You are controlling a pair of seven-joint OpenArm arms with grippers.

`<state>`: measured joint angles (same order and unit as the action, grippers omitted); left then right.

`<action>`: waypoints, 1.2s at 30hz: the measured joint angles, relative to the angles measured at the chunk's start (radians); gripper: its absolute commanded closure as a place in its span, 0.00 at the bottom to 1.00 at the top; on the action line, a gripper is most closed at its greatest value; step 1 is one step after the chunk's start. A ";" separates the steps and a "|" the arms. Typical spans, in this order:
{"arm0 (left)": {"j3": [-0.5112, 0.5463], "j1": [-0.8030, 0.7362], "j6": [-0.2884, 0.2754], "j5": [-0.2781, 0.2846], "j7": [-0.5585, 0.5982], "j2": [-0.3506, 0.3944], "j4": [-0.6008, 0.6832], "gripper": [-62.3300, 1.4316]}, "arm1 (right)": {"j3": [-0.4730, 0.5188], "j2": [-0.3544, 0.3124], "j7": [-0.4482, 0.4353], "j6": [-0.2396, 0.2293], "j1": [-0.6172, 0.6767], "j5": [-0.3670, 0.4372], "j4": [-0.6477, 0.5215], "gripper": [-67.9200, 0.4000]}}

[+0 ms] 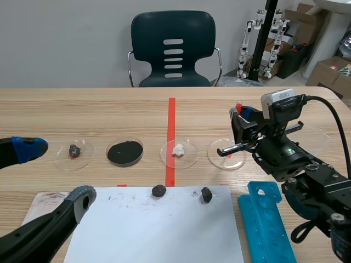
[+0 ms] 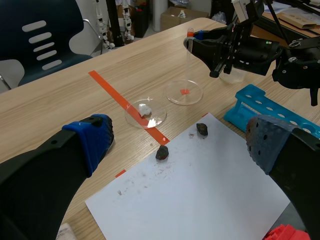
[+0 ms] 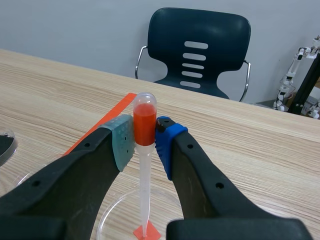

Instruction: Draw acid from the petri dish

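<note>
1. The right gripper (image 3: 145, 142) has its fingers (image 3: 121, 142) pressed on the bulb of a pipette (image 3: 145, 170), which is held upright.
2. Bulb orange-red, clear at the very top.
3. Pipette tip points down at an orange square (image 3: 146, 233) inside the clear petri dish (image 3: 117, 210) on the worktop (image 3: 240, 145); contact not discernible.
4. Dark chair (image 3: 200, 50) beyond the far edge.

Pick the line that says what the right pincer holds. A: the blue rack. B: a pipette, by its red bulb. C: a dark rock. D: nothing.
B: in the right wrist view the right pincer is shut on the red bulb of the pipette, whose tip points down into the clear petri dish.
</note>
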<state>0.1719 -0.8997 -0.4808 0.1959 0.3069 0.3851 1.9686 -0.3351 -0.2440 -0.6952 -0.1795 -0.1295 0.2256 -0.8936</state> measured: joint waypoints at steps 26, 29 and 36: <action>0.000 0.000 0.000 0.000 0.000 0.000 0.000 0.10 | 0.000 0.000 -0.015 0.000 0.006 -0.019 0.000 0.92; 0.000 0.000 0.000 0.000 0.000 0.000 0.000 0.10 | 0.000 0.000 -0.015 0.000 0.006 -0.019 0.000 0.92; 0.000 0.000 0.000 0.000 0.000 0.000 0.000 0.10 | 0.000 0.000 -0.015 0.000 0.006 -0.019 0.000 0.92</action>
<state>0.1719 -0.8997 -0.4808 0.1959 0.3069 0.3851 1.9686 -0.3351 -0.2440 -0.7101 -0.1795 -0.1238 0.2066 -0.8936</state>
